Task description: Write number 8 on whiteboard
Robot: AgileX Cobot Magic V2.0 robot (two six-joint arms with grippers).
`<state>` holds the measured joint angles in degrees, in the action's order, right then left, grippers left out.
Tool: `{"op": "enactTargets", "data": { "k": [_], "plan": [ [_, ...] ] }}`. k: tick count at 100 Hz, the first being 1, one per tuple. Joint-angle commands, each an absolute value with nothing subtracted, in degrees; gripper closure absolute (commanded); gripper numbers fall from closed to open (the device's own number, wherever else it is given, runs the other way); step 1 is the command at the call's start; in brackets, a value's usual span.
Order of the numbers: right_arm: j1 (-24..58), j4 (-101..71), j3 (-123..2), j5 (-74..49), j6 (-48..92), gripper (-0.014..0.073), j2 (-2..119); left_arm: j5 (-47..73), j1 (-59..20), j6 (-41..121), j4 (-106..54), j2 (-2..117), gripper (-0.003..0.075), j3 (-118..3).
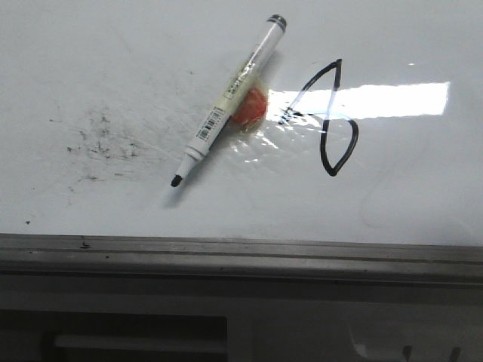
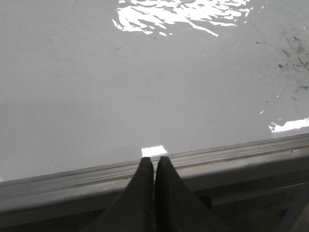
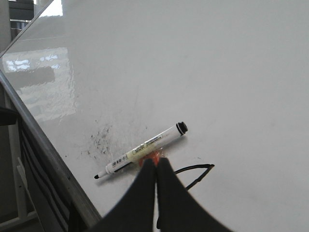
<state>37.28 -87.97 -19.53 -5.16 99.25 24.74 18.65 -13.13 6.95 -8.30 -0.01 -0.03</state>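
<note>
A thin black number 8 (image 1: 330,121) of two pointed loops is drawn on the glossy whiteboard (image 1: 113,60). Left of it lies an uncapped white marker (image 1: 230,98), tip toward the board's near edge, resting over a small orange-red thing (image 1: 250,107). In the right wrist view the marker (image 3: 145,150) lies just beyond my right gripper (image 3: 156,162), which is shut on nothing; its fingers hide most of the number 8 (image 3: 195,169). My left gripper (image 2: 154,159) is shut and empty over the whiteboard's grey frame (image 2: 217,157). Neither gripper shows in the front view.
Black smudge specks (image 1: 102,139) are scattered on the board left of the marker. The grey metal frame (image 1: 241,253) runs along the near edge, with a darker structure below. Bright glare (image 1: 377,98) crosses the number.
</note>
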Motion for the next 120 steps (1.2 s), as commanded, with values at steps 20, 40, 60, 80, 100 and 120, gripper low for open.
{"op": "enactTargets", "data": {
  "k": [20, 40, 60, 80, 100, 120],
  "plan": [
    [37.30, -88.49, -20.99, -5.03, 99.12, 0.0663, 24.76, 15.02, -13.01, 6.21, -8.88, -0.46, 0.0741, 1.96],
    [37.30, -88.75, -18.30, 2.19, 99.12, 0.0663, 24.76, 15.02, -13.01, 6.21, -8.88, -0.46, 0.0741, 1.96],
    [37.30, -89.09, -14.92, 8.12, 99.12, 0.0663, 24.76, 15.02, -13.01, 6.21, -8.88, -0.46, 0.0741, 1.96],
    [37.30, -88.32, -13.86, 11.69, 99.12, 0.0663, 24.76, 15.02, -13.01, 6.21, -8.88, -0.46, 0.0741, 1.96],
    [37.30, -69.24, -13.46, 18.59, 86.89, 0.0663, 24.76, 15.02, -13.01, 6.21, -8.88, -0.46, 0.0741, 1.96],
    [37.30, -59.13, -9.06, 27.09, 73.27, 0.0663, 24.76, 15.02, -13.01, 6.21, -8.88, -0.46, 0.0741, 1.96]
  ]
}}
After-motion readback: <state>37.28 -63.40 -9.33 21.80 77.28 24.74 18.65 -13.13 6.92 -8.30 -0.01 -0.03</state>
